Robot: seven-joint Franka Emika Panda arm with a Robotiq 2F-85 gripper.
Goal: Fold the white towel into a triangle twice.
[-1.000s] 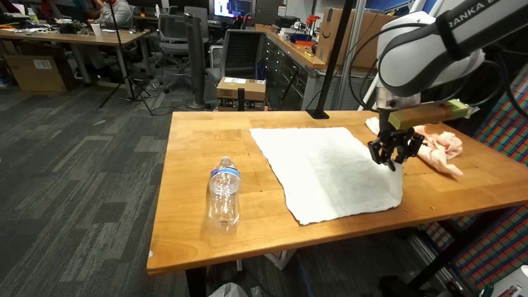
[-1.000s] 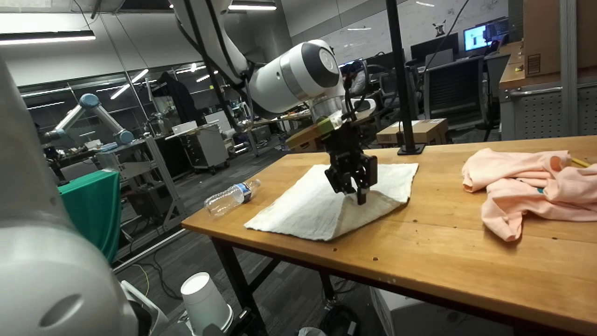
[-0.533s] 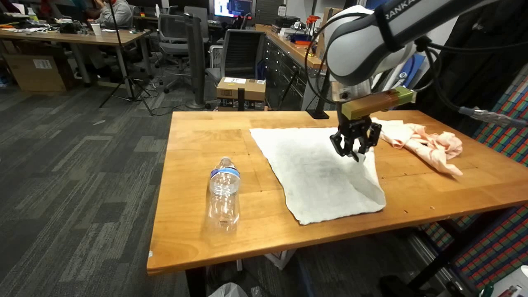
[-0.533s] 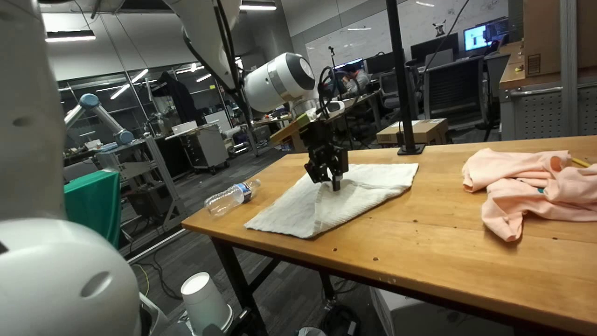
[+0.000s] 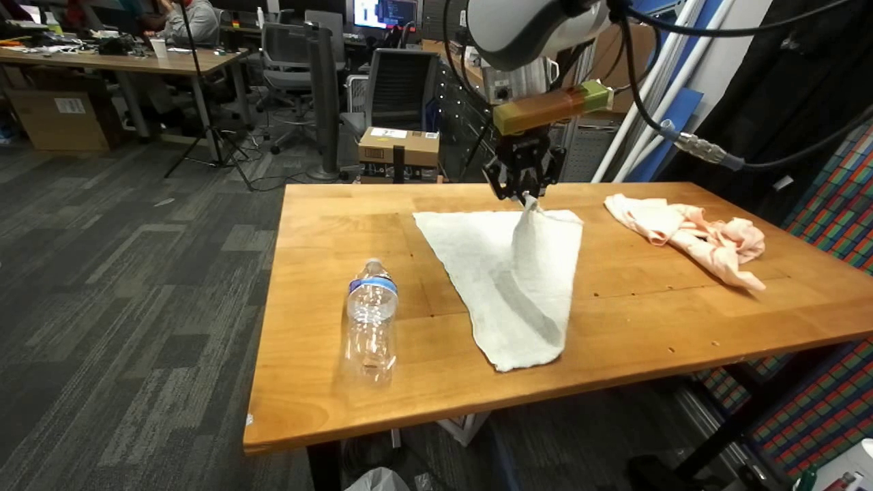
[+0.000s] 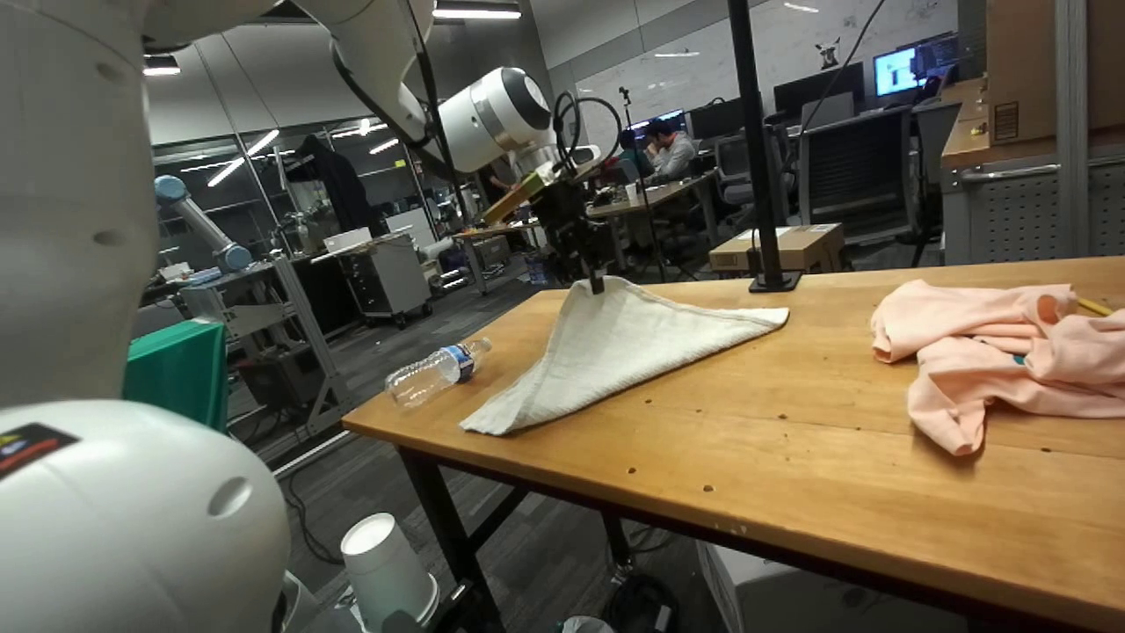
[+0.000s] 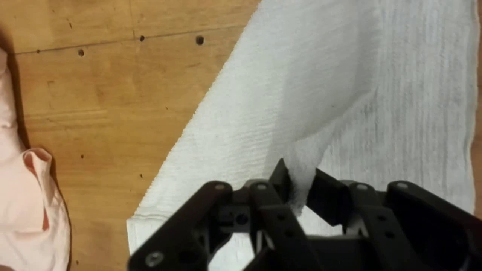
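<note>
Folding: judged to be in the first of two triangle folds, part-way over.
Towel [image 5: 487, 279]: on the desk [image 5: 634, 320]; in an exterior view it is right of the bottle [image 5: 372, 320] and left of the pink cloth [image 5: 716, 242], apart from both.
Gripper [image 7: 300, 184]: pinching a bunched tip of the towel, raised above the desk.
Fold edge: runs near to far along the towel's right in that exterior view; the flap arches up rather than lying flat.
First triangle: one tip caught and lifted, it seems; left to do is laying it down, probably on the far left corner, and letting go.
Second triangle: nothing of it shows; that whole fold remains.
Snag: letting go early would likely leave the flap crumpled, short of its corner.
</note>
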